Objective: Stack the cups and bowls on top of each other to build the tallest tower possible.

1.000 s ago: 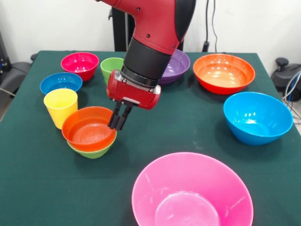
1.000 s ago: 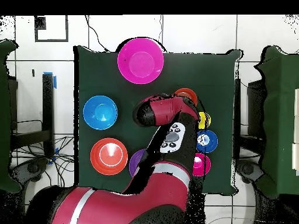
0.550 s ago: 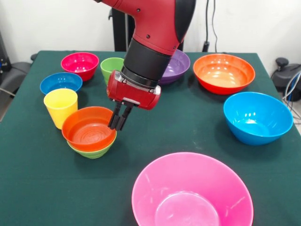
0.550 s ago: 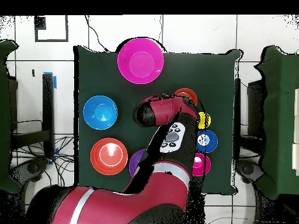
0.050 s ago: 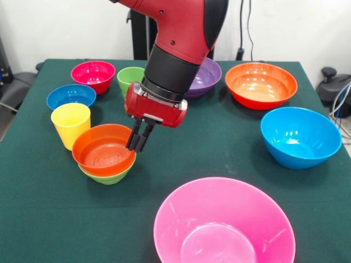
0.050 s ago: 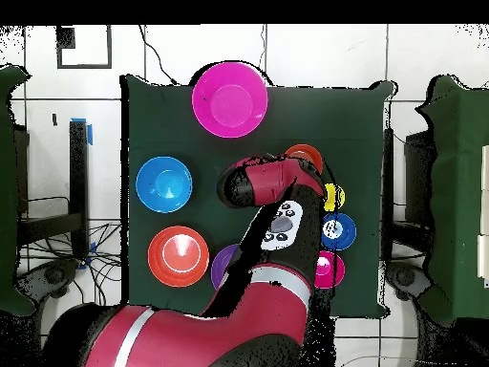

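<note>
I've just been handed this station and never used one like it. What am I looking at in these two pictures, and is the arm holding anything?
The red and black machine is a single robot arm; its gripper is the pair of dark fingers at its end. One picture looks across the table at the robot, the other straight down from above, where the arm hides much of the table.

On the green cloth lie a big pink bowl, a light blue bowl, a large orange bowl, a purple bowl, a small magenta-red bowl, a small dark blue bowl, a yellow cup and a green cup.

The small orange-red bowl sits nested in the small green bowl. The fingers are close together at its rim on the right; whether they pinch that rim I cannot tell.
</note>
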`<state>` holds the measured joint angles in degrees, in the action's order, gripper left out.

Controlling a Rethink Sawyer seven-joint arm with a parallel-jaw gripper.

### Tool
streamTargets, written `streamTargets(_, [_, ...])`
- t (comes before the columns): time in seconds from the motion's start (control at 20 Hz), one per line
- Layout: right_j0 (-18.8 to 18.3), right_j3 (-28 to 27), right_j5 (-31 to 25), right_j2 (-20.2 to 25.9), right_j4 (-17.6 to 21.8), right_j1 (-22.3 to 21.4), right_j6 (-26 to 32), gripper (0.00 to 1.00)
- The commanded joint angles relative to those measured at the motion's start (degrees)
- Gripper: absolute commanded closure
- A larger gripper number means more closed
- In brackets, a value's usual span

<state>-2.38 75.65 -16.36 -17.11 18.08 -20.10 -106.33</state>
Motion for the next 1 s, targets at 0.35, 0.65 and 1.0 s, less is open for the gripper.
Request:
streamTargets(0.35, [0.35, -0.22, -0.68, 6.67, 4.31, 3.34, 1.38, 1.00])
streamTargets(0.65, [0.55, -0.19, -1.57, 6.61, 4.18, 2.98, 1.26, 1.00])
streamTargets(1.0, [1.56, 1.16, -5.39, 6.68, 2.82, -0.19, 1.48, 1.00])
